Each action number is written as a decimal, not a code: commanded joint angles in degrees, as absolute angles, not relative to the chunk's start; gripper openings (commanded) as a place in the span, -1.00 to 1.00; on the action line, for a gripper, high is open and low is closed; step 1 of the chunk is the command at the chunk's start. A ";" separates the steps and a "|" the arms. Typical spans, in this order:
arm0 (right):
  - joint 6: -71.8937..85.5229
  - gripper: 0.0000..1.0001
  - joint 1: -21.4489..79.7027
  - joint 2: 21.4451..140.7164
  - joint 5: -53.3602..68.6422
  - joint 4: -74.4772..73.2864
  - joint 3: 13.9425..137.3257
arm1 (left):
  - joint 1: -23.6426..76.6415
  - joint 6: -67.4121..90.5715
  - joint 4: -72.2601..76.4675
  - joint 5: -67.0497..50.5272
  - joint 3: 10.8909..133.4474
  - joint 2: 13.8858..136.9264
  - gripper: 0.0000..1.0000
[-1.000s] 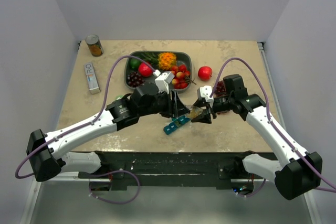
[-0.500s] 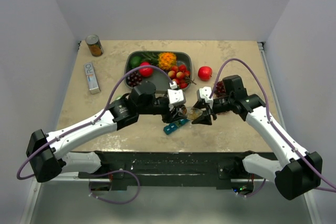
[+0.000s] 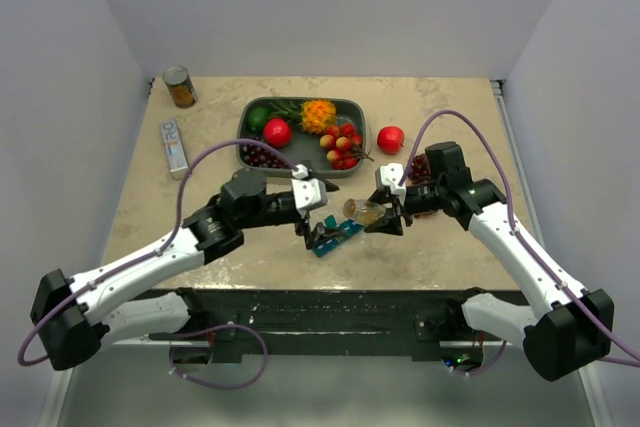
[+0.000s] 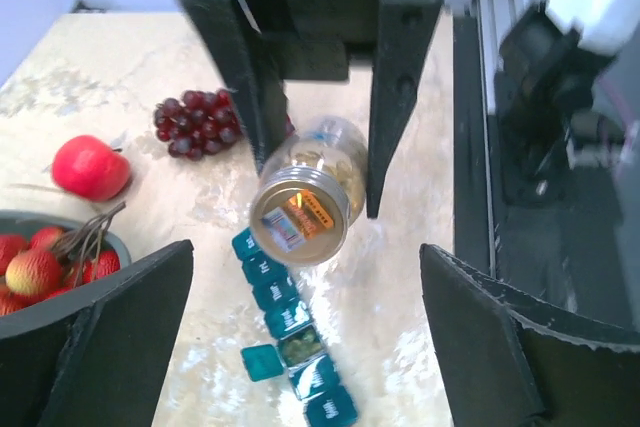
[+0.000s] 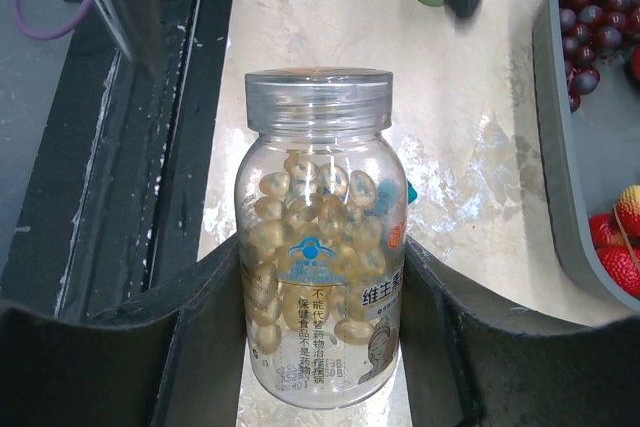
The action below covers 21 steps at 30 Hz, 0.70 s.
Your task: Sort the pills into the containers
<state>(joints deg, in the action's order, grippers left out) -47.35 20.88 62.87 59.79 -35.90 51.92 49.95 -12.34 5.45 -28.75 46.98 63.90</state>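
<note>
Top view: the teal pill organiser (image 3: 335,237) lies on the table (image 3: 450,102) near its front edge, right beside the left gripper (image 3: 312,230). The right gripper (image 3: 383,217) clamps a clear pill bottle (image 3: 362,211) above it.

Left wrist: the strip lies between widely spread fingers, one lid flipped up; the bottle's print is blurred.

Right wrist: the capped bottle of golden capsules (image 5: 300,207) reads "维生素".
</note>
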 commanded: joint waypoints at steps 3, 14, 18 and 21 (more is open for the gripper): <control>-46.85 -1.00 20.92 62.05 62.05 -34.37 52.65 | 49.39 16.85 9.77 -15.56 46.49 52.56 0.99; -46.41 -1.00 21.01 62.14 61.79 -33.93 52.56 | 52.89 43.68 -7.09 -5.04 59.83 63.18 0.83; -46.32 -1.00 20.92 62.05 61.70 -33.84 52.56 | 55.28 42.10 -13.26 -1.15 65.03 68.11 0.72; -46.32 -1.00 20.92 62.23 61.70 -33.84 52.56 | 55.72 41.22 -13.97 -0.88 65.39 69.69 0.62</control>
